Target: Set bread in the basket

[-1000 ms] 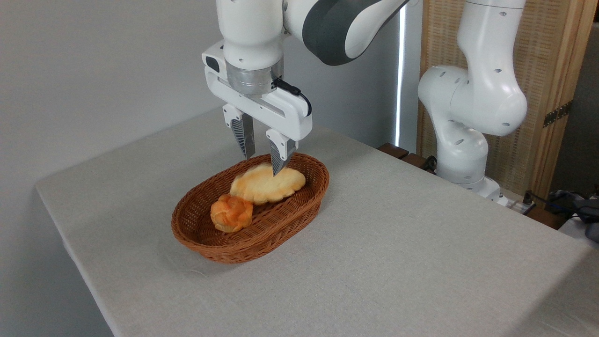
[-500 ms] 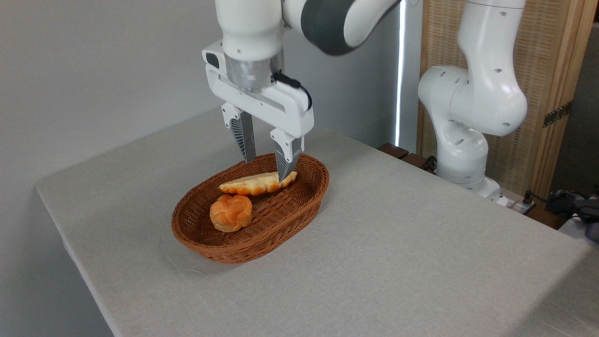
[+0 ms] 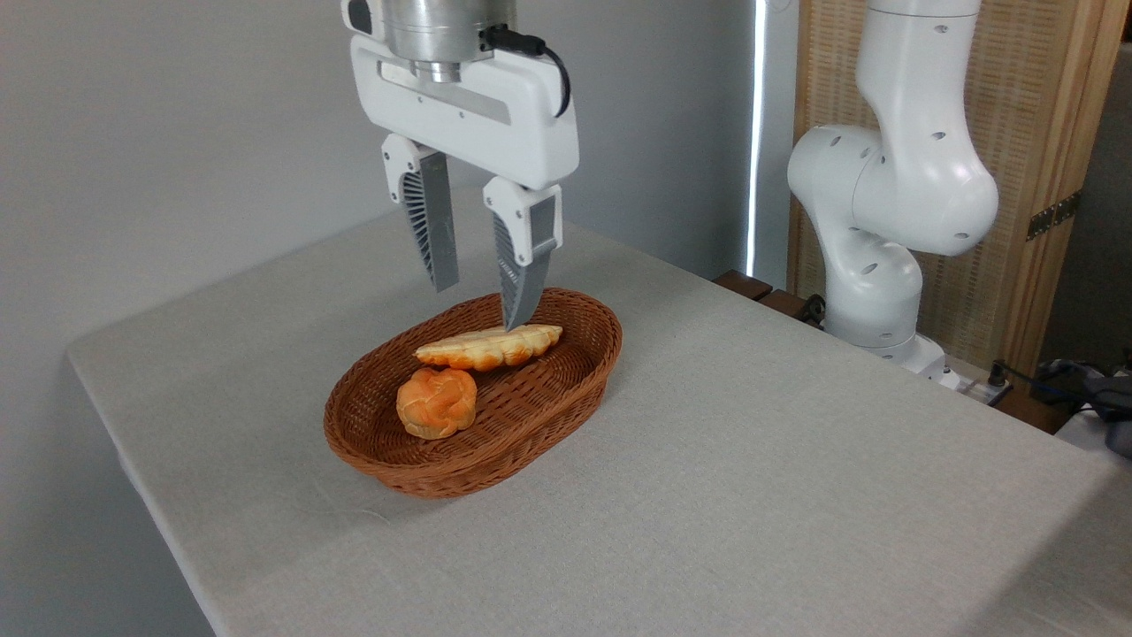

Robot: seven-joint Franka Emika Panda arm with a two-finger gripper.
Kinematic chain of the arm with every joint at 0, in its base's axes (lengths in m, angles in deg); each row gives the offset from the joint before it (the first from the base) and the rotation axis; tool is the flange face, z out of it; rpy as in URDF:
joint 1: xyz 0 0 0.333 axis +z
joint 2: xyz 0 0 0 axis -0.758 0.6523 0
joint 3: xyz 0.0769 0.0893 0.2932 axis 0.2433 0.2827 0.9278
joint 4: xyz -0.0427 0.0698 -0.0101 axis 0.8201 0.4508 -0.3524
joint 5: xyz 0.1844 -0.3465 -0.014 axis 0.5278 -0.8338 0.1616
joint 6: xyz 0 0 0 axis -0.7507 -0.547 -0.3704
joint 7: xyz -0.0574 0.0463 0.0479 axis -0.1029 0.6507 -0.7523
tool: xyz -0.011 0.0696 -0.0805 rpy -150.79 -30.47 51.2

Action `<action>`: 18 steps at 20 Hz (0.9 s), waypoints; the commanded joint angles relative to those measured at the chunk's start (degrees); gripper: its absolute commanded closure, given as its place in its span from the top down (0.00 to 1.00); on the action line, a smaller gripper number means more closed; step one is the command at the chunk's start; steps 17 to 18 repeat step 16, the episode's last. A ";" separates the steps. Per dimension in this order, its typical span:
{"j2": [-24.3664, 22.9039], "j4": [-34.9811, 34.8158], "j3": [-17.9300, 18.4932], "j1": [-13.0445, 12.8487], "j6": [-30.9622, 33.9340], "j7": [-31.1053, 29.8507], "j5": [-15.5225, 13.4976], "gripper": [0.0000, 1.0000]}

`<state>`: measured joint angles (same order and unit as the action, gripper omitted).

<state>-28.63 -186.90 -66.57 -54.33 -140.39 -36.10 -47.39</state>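
Gripper (image 3: pixel 478 305) is hanging over the far end of the basket (image 3: pixel 566 402), fingers (image 3: pixel 431 230) spread apart and holding nothing. From this angle the near fingertip is appearing just above the bread (image 3: pixel 489 347); contact cannot be told.

Bread is lying inside the basket, along its far side, flat and roughly lengthwise. Bun (image 3: pixel 436 402) is sitting in the same basket, nearer the front, just beside the bread's left end; whether the two are touching cannot be told.

Table (image 3: pixel 752 495) is wearing a pale grey cloth, lying smooth, with the basket resting left of centre. Its left edge is dropping away in view.

Wall (image 3: pixel 177 133) behind is showing plain grey. A bright vertical strip of light (image 3: pixel 754 133) is running down beside a woven wood-framed screen (image 3: pixel 1044 115) at the right.

Arm base (image 3: pixel 884 212) is standing at the table's far right edge, in front of the screen. Dark cables (image 3: pixel 1088 385) are lying at the far right, off the table. Nothing is lying between basket and gripper apart from the bread itself.
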 commanded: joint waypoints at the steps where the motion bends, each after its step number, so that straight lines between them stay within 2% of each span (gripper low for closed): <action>1: 4.53 5.91 0.18 0.74 2.37 5.81 0.29 1.00; 6: 5.50 5.83 -1.84 0.65 2.37 5.47 -0.06 1.00; 18: 5.41 5.65 -1.84 0.47 2.45 2.74 -0.06 1.00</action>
